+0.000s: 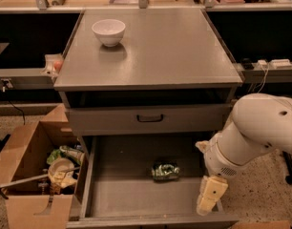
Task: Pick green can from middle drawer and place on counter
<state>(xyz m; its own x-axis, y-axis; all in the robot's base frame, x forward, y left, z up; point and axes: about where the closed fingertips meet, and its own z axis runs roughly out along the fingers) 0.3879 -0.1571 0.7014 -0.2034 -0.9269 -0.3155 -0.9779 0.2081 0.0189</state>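
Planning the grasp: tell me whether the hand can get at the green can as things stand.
Probably yes. The hand hangs at the open drawer's right front corner; the green can lies uncovered on its floor, nothing between them.
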